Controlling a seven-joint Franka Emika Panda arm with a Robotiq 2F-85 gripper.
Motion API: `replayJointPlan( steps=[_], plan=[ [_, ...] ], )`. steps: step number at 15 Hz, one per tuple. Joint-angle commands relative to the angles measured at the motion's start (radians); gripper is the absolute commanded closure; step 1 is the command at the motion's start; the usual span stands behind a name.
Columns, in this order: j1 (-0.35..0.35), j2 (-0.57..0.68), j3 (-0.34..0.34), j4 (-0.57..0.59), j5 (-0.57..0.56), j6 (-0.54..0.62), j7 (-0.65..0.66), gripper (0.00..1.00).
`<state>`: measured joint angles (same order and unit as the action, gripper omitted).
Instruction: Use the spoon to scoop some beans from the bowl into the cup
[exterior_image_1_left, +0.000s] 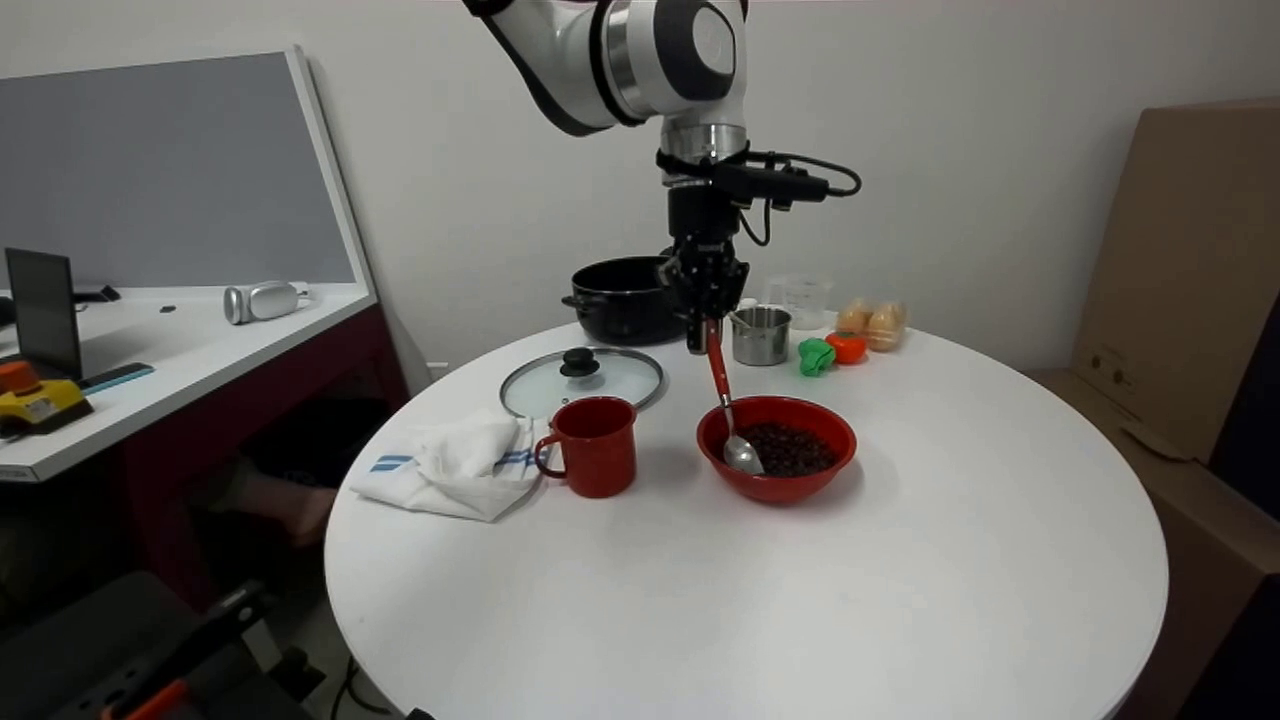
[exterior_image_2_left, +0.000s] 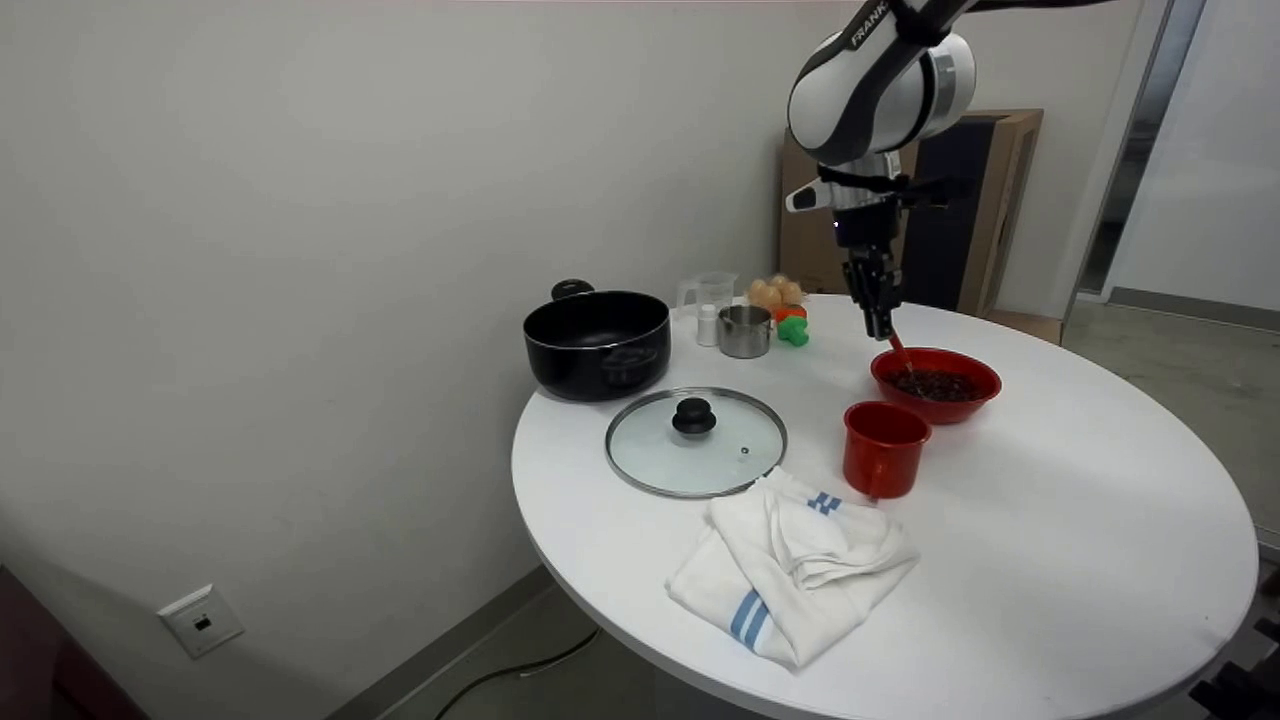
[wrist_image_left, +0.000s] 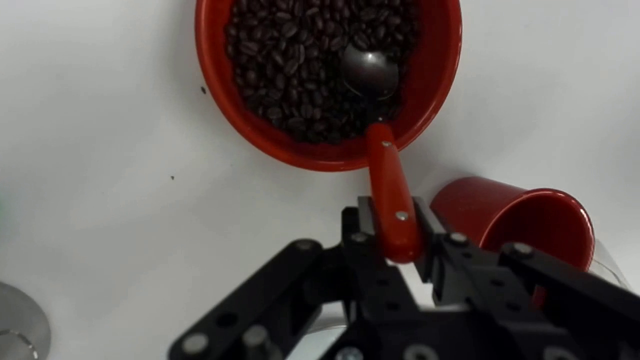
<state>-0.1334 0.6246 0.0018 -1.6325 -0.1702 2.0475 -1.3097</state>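
Note:
My gripper (exterior_image_1_left: 703, 338) is shut on the orange-red handle of the spoon (exterior_image_1_left: 718, 365), also seen in the wrist view (wrist_image_left: 389, 175). The spoon slants down into the red bowl (exterior_image_1_left: 775, 489), its metal head resting at the beans, near the bowl's side. No beans show on the head in the wrist view. Dark beans (wrist_image_left: 295, 70) cover the bowl's floor (wrist_image_left: 240, 117). The red cup (exterior_image_1_left: 597, 450) stands upright beside the bowl, its handle pointing away from it; it also shows in an exterior view (exterior_image_2_left: 884, 458) and in the wrist view (wrist_image_left: 542, 230). Its bottom inside is hidden.
A glass lid (exterior_image_2_left: 690, 450) and a white towel (exterior_image_2_left: 800, 570) lie near the cup. A black pot (exterior_image_2_left: 597, 345), metal cup (exterior_image_1_left: 760, 336), measuring jug (exterior_image_1_left: 803, 298), green item (exterior_image_1_left: 816, 356), tomato (exterior_image_1_left: 847, 347) and eggs (exterior_image_1_left: 872, 324) stand farther back. Specks (wrist_image_left: 203, 90) lie beside the bowl.

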Motion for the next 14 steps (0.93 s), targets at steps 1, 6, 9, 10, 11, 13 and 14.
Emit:
replayJointPlan(
  steps=[1,6,9,10,11,13,14],
  plan=[
    [-0.001,0.045,-0.001,0.044,0.010,-0.024,0.051,0.95],
    [0.016,0.050,-0.013,0.033,-0.035,0.018,0.133,0.95],
    [0.043,0.057,-0.036,0.039,-0.096,0.031,0.212,0.95],
    [0.053,0.062,-0.044,0.043,-0.121,0.031,0.242,0.95],
    [0.063,0.068,-0.052,0.050,-0.148,0.021,0.275,0.95],
    [0.084,0.081,-0.068,0.062,-0.209,0.010,0.336,0.95],
    [0.091,0.088,-0.073,0.067,-0.235,0.005,0.361,0.95]
  ],
)
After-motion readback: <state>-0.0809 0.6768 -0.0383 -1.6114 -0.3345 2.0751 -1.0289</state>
